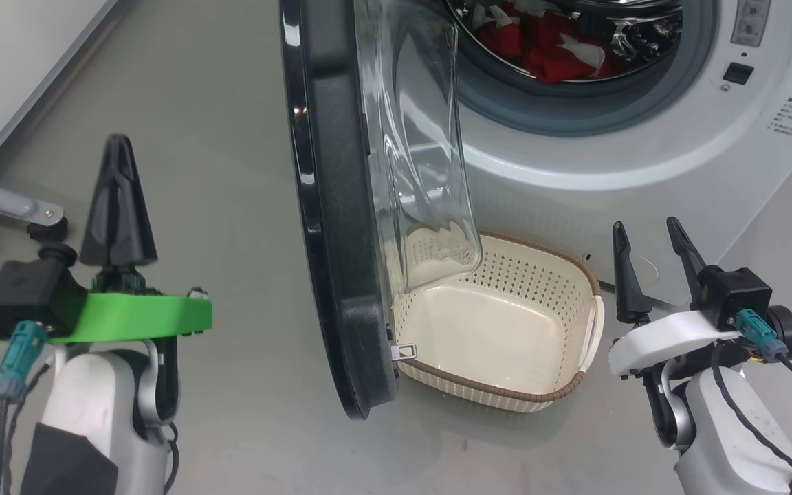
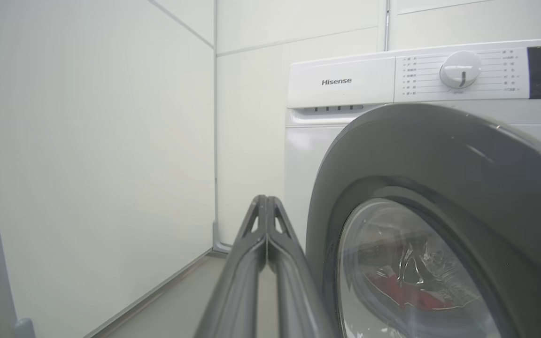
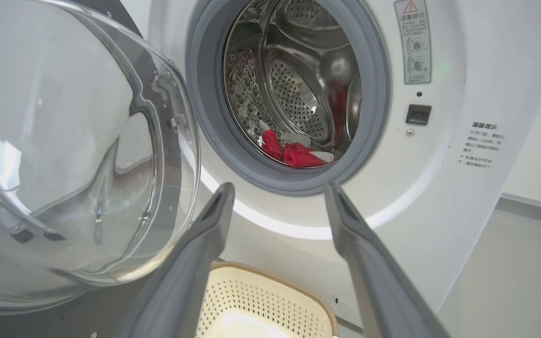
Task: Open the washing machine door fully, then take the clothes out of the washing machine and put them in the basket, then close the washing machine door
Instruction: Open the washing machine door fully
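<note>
door (image 1: 341, 206) ajar, left gripper (image 1: 119, 148) at its 9 o'clock, pinched closed, empty, right gripper (image 1: 645, 227) 3 o'clock of basket (image 1: 533, 275), spread wide, empty, clothes (image 1: 547, 48) in drum (image 3: 298, 89)

The washing machine door (image 1: 341, 206) stood swung out edge-on, its glass bowl (image 1: 423, 172) overhanging the left part of the basket (image 1: 492, 323). Right of it the drum opening (image 3: 298, 84) lay unblocked above the basket's open right half. Bare floor (image 1: 217, 137) lay left of the door.

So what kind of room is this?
Probably a laundry room or laundry corner: there's a white washing machine with its round door standing open, red clothes inside, and a cream basket on the grey floor below.
</note>
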